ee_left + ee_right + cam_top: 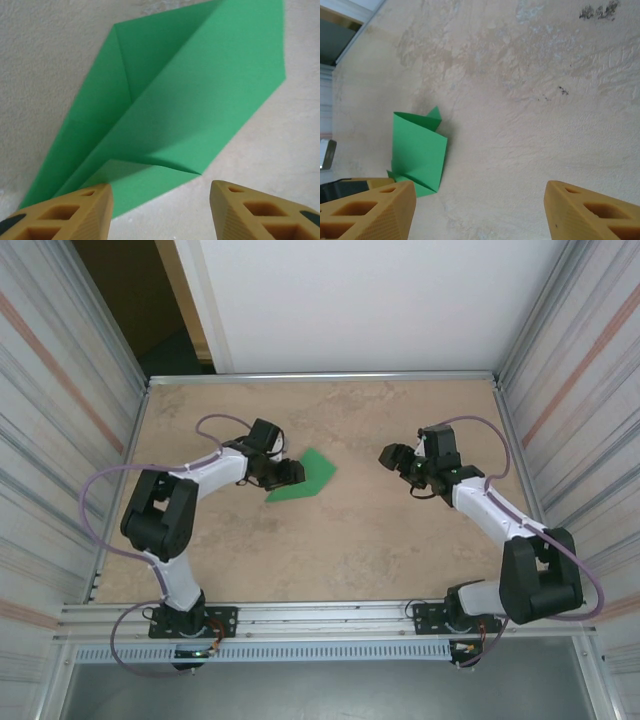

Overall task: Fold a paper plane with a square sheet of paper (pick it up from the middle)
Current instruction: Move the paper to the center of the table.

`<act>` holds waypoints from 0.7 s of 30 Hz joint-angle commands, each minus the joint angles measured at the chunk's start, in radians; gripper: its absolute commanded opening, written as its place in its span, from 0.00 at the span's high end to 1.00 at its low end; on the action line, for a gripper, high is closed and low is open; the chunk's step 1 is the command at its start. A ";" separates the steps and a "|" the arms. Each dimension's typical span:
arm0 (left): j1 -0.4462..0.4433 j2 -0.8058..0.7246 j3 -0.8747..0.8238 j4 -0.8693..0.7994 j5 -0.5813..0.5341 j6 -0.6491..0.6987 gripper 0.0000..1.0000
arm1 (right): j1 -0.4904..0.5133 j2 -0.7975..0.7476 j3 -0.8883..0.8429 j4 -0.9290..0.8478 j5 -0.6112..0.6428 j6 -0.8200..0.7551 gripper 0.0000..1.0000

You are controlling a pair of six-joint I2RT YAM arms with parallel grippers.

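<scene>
The square sheet of paper point(308, 476) is bright green and lies folded on the table, left of centre, with diagonal creases and one narrow pointed end. In the left wrist view the paper point(190, 100) lies just ahead of my fingers, one flap lifted slightly off the layer below. My left gripper point(291, 472) point(161, 194) is at the paper's left edge, open, with nothing between its fingers. My right gripper point(391, 455) point(480, 192) is open and empty over bare table to the right of the paper point(418, 150), well apart from it.
The tabletop point(350, 540) is beige and mottled, closed in by ribbed metal walls point(60, 420) on the left and right and a white panel point(370, 300) behind. A metal rail point(320, 615) runs along the near edge by the arm bases.
</scene>
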 commanded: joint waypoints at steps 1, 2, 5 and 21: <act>0.025 0.030 0.027 0.034 -0.008 -0.017 0.45 | 0.020 0.030 0.023 0.017 -0.034 0.025 0.32; 0.030 0.040 0.027 0.039 -0.007 -0.023 0.45 | 0.029 0.039 0.024 0.023 -0.039 0.030 0.32; 0.040 0.065 0.025 0.050 0.010 -0.051 0.46 | 0.054 0.069 0.027 0.036 -0.055 0.052 0.32; -0.074 0.069 -0.131 0.179 0.152 -0.418 0.58 | 0.235 0.269 0.056 0.091 -0.098 0.323 0.36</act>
